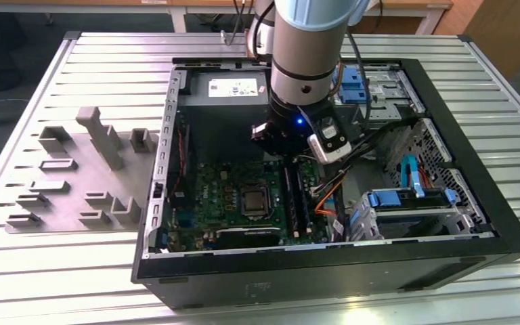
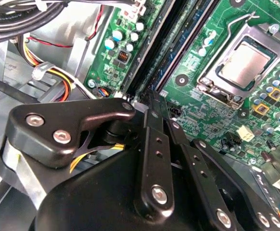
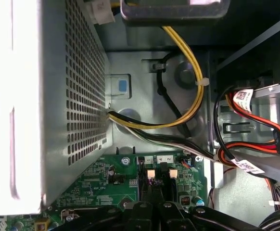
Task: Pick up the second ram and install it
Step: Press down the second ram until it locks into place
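Observation:
My gripper (image 1: 286, 157) is down inside the open computer case (image 1: 332, 261), over the far end of the memory slots on the green motherboard (image 1: 214, 196). In the second wrist view its black fingers (image 2: 152, 139) are pressed together, so the gripper (image 2: 148, 103) is shut, its tip right over a slot. Two long dark strips (image 1: 297, 198) stand side by side in the slots next to the processor socket (image 1: 255, 201). The strip under the fingertips (image 2: 171, 57) looks like the second ram, seen edge-on. In the first wrist view the gripper (image 3: 154, 208) sits just before the white slot latches (image 3: 150, 173).
A perforated metal power supply (image 3: 58, 96) and yellow and black cable bundles (image 3: 188, 72) crowd the case end ahead of the gripper. Blue-tabbed drive bays (image 1: 405, 200) fill the exterior view's right side. A grey parts fixture (image 1: 79, 176) lies on the slatted table at the exterior view's left.

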Robot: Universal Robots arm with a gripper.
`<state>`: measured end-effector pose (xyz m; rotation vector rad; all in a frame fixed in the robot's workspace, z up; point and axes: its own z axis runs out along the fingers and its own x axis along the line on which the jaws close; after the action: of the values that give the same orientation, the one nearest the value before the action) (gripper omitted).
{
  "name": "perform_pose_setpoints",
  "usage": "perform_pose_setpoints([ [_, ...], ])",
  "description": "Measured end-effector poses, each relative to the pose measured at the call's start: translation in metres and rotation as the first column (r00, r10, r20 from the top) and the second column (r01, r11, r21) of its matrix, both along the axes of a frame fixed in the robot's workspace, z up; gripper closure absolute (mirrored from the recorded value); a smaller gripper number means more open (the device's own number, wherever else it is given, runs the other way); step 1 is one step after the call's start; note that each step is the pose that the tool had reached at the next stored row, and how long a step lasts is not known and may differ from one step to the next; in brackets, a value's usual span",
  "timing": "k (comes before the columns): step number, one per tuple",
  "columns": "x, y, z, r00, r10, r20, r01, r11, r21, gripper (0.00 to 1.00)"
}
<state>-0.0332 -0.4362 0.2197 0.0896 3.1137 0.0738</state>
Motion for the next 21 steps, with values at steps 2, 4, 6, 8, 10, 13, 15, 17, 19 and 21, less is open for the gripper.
perform_pose_setpoints([
  [2, 0.000, -0.0002, 0.0061, 1.0000, 0.000, -0.0009, 0.000, 1.0000, -0.0022, 0.89],
  [4, 0.000, -0.0002, 0.0100, 1.0000, 0.000, -0.0008, 0.000, 1.0000, -0.0020, 0.89],
  [6, 0.000, -0.0002, 0.0104, 1.0000, 0.000, -0.0008, 0.000, 1.0000, -0.0022, 0.89],
  [8, 0.000, -0.0005, 0.0105, 1.0000, 0.000, -0.0009, 0.000, 1.0000, -0.0027, 0.89],
  [10, 0.000, -0.0032, 0.0105, 1.0000, 0.000, -0.0009, 0.000, 1.0000, -0.0029, 0.89],
  [13, 0.000, -0.0117, 0.0105, 1.0000, 0.000, -0.0009, 0.000, 1.0000, -0.0028, 0.89],
  [15, 0.000, -0.0180, 0.0105, 1.0000, 0.000, -0.0009, 0.000, 1.0000, -0.0028, 0.89],
  [17, 0.000, -0.0243, 0.0105, 1.0000, 0.000, -0.0009, 0.000, 1.0000, -0.0028, 0.89],
  [19, 0.000, -0.0301, 0.0105, 1.0000, 0.000, -0.0009, 0.000, 1.0000, -0.0028, 0.89],
  [21, 0.000, -0.0361, 0.0104, 1.0000, 0.000, -0.0008, 0.000, 1.0000, -0.0027, 0.89],
])
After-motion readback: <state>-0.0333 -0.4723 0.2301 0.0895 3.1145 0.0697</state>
